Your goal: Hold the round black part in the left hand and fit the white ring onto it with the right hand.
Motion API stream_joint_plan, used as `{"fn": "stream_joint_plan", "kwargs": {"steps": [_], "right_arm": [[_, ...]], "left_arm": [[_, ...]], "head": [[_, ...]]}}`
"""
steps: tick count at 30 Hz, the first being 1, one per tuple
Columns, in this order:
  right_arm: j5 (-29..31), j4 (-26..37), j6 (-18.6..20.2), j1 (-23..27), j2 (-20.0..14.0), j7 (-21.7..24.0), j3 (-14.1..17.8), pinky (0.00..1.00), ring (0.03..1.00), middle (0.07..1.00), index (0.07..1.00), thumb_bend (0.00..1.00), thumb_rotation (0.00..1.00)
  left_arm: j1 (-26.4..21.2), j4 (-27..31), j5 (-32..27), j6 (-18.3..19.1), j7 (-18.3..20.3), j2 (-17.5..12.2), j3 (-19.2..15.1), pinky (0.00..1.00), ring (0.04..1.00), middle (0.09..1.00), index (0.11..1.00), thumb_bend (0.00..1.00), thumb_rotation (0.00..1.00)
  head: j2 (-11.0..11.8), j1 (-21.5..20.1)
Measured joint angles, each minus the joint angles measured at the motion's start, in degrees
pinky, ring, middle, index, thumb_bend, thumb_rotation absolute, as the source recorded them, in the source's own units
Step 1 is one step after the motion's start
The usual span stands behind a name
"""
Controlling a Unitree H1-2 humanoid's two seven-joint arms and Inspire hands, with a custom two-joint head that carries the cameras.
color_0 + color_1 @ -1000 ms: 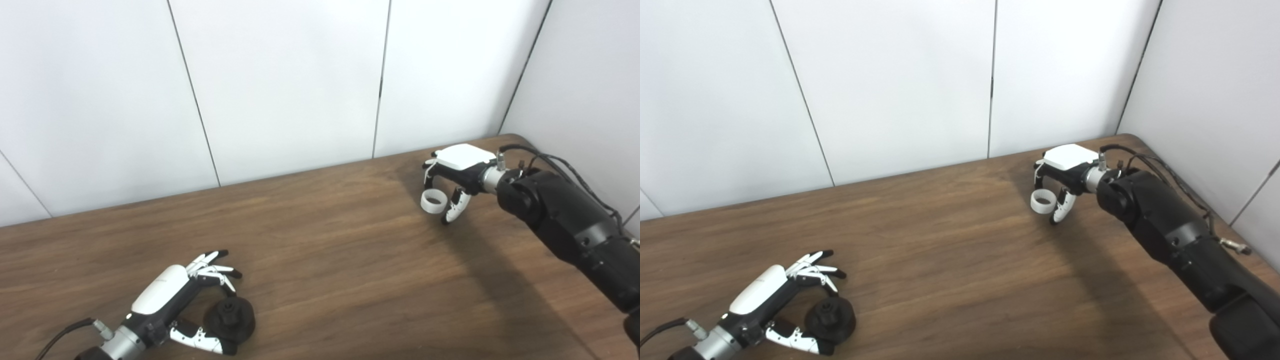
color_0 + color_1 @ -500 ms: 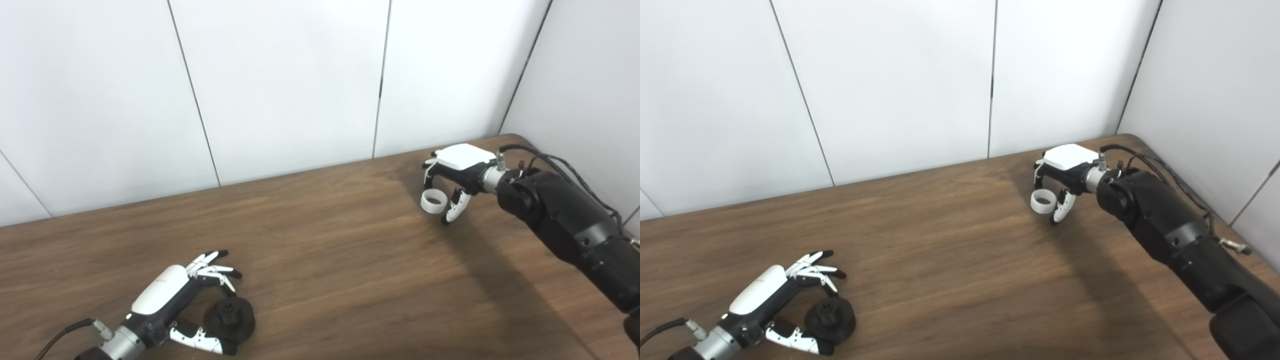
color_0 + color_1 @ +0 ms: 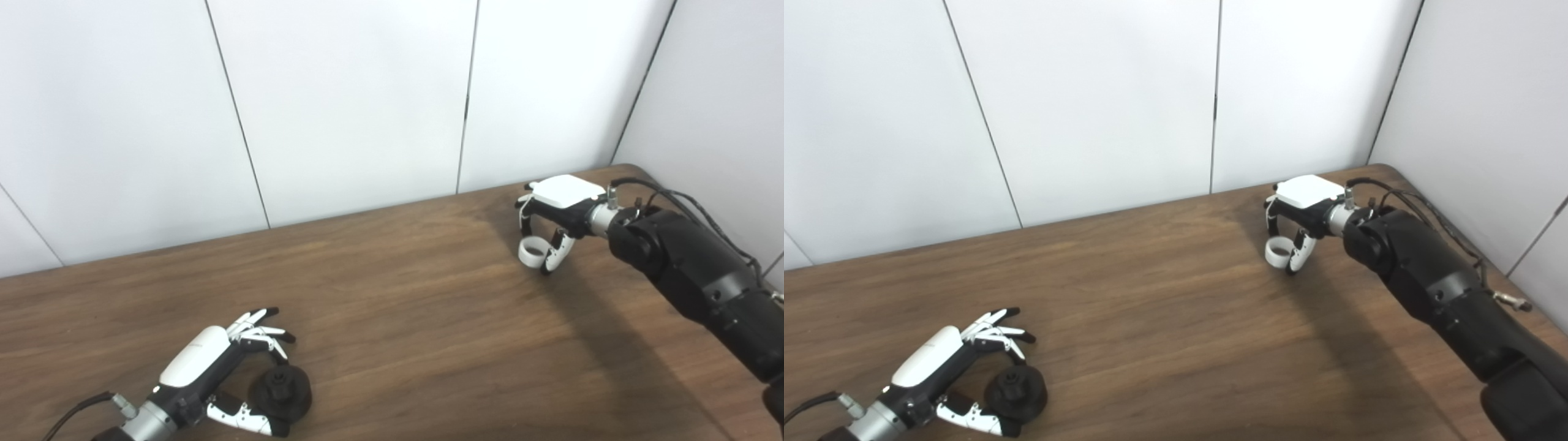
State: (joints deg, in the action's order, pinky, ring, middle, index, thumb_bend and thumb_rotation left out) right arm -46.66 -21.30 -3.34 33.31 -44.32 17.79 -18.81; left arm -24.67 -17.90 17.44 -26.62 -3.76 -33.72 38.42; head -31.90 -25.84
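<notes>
The round black part (image 3: 283, 392) lies on the table at the near left, with a small knob on top. My left hand (image 3: 205, 362) arches around it: fingers (image 3: 260, 331) spread above its far side, thumb (image 3: 242, 418) against its near side, closed on it. The white ring (image 3: 531, 252) sits at the far right of the table. My right hand (image 3: 554, 211) hangs over it, with the thumb (image 3: 553, 257) pressed to the ring's right side and the fingers down on its far-left side. It also shows in the right eye view (image 3: 1277, 249).
The brown wooden table (image 3: 416, 318) runs to white wall panels at the back and right. Its rounded far-right corner (image 3: 631, 168) lies just behind my right hand. A cable (image 3: 692, 199) runs along my right forearm. The two hands are far apart.
My right hand's thumb and fingers have closed in on the white ring, which shifted and tilted slightly. My left hand has hardly moved.
</notes>
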Motion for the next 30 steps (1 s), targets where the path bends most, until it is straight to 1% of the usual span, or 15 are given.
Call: {"fn": "stream_joint_plan", "kwargs": {"steps": [5, 9, 20, 26, 30], "right_arm": [[-0.05, -0.66, -0.88, 0.01, 0.01, -1.81, -0.35, 1.0, 0.989, 0.792, 0.482, 0.53, 0.14], [-0.07, -0.66, -0.9, 0.01, 0.0, -1.9, -0.37, 1.0, 1.0, 0.795, 0.483, 0.53, 0.14], [-0.8, -0.53, -2.03, -0.01, -0.11, -2.28, -0.36, 1.0, 1.0, 0.804, 0.483, 0.53, 0.14], [-1.16, 3.17, -2.12, -1.62, -0.14, -2.25, 0.21, 1.0, 1.0, 0.814, 0.483, 0.53, 0.14], [-1.58, 5.41, -3.19, -2.03, -0.13, -2.25, 0.25, 1.0, 1.0, 0.824, 0.483, 0.53, 0.14]], "left_arm": [[0.41, 0.15, -0.11, 0.03, 0.44, -0.15, -0.67, 1.0, 0.98, 0.784, 0.482, 0.52, 0.06], [0.78, 0.34, -0.77, 0.11, 1.45, -0.22, -1.52, 1.0, 0.981, 0.785, 0.482, 0.52, 0.06], [0.82, 0.3, -0.78, 0.43, 1.66, -0.17, -2.07, 1.0, 0.977, 0.783, 0.482, 0.52, 0.06], [0.65, -0.26, -0.81, 0.48, 1.47, 0.54, -2.04, 1.0, 0.976, 0.787, 0.482, 0.52, 0.06], [0.35, -0.78, -0.8, 0.48, 1.44, 1.03, -1.98, 1.0, 0.983, 0.79, 0.482, 0.52, 0.06]], "head": [[-0.17, -0.09], [-0.18, -0.09], [-0.7, 0.79], [-0.62, 0.7], [-0.53, 0.7]]}}
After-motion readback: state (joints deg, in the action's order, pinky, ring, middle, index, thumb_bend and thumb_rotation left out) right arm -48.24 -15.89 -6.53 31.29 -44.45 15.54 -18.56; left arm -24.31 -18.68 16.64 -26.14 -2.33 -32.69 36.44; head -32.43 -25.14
